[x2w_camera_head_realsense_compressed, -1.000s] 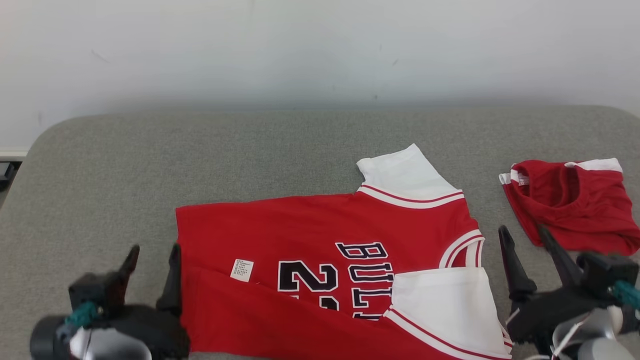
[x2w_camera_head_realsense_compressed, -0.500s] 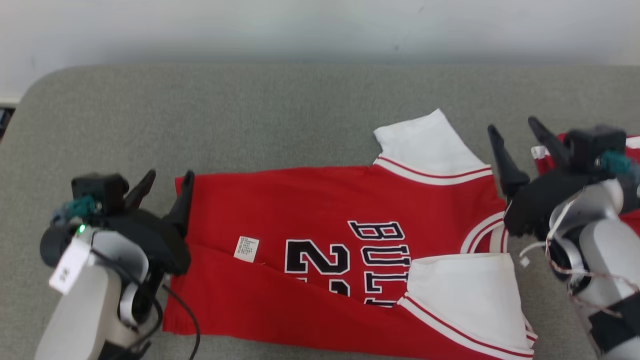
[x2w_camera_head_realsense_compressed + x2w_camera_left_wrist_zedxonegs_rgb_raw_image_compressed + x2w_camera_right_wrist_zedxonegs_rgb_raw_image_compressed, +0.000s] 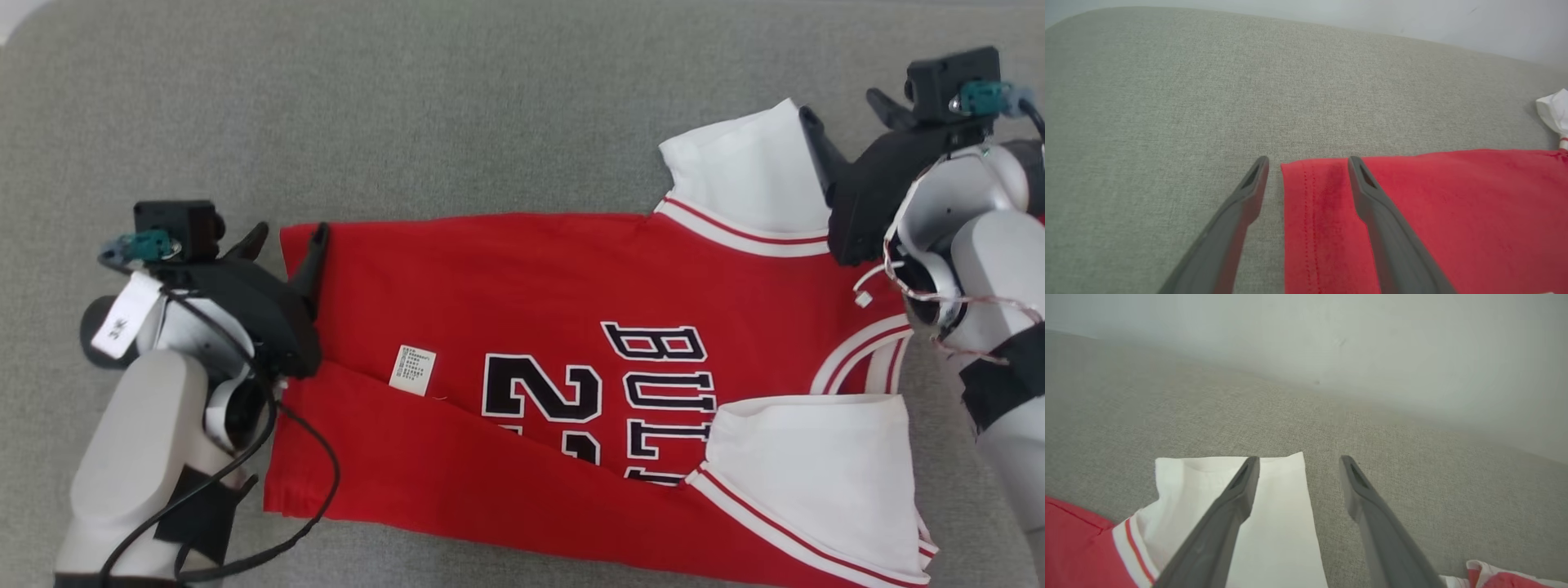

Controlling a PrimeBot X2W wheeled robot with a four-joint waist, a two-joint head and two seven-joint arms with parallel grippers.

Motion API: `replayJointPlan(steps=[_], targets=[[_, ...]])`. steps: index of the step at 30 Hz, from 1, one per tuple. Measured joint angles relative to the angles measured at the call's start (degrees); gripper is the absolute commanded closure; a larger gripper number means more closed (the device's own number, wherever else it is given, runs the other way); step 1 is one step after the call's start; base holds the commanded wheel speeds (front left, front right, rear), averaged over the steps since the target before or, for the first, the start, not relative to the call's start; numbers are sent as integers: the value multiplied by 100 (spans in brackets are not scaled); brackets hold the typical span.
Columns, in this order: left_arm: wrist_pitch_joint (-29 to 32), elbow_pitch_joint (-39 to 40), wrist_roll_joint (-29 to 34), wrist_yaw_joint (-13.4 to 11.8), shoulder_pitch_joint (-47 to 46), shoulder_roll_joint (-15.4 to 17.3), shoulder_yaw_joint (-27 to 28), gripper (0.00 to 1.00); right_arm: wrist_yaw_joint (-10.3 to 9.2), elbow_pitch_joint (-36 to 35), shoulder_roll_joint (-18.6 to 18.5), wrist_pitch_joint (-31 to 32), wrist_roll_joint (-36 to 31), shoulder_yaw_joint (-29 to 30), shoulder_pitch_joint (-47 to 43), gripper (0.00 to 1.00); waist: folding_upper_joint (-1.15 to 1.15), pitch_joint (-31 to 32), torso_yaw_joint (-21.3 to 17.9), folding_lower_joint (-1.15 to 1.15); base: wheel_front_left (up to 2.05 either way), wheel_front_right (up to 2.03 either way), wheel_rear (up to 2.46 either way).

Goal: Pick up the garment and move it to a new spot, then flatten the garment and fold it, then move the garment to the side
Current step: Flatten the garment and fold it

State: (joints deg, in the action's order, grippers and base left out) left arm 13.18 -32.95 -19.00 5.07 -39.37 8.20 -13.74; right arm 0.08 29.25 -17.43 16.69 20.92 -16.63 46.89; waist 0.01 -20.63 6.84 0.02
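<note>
Your left gripper [image 3: 1307, 161] stands open, one finger either side of the hem corner of the jersey [image 3: 531, 278]; your right gripper [image 3: 1299, 459] stands open over the far white sleeve [image 3: 1274, 522]. A folded flap [image 3: 490, 474] hides part of the black number [image 3: 539, 392], and the head view cuts off the near edge. The red jersey lies well apart from the far edge of the grey woven table [image 3: 408, 122], long axis left-right, collar right
</note>
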Motion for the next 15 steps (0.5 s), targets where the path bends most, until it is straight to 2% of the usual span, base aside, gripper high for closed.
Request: replayJointPlan(steps=[5,15], targets=[[25,-314,-22,51,-324,-144,-103,0,102,612,-2,104,-82,-71,438,0,0,-235,119,-1,0,0,0],[87,-867,-205,109,-696,-316,-67,0,124,1585,180,209,-275,-308,922,0,-1,-559,332,-2,0,0,0]])
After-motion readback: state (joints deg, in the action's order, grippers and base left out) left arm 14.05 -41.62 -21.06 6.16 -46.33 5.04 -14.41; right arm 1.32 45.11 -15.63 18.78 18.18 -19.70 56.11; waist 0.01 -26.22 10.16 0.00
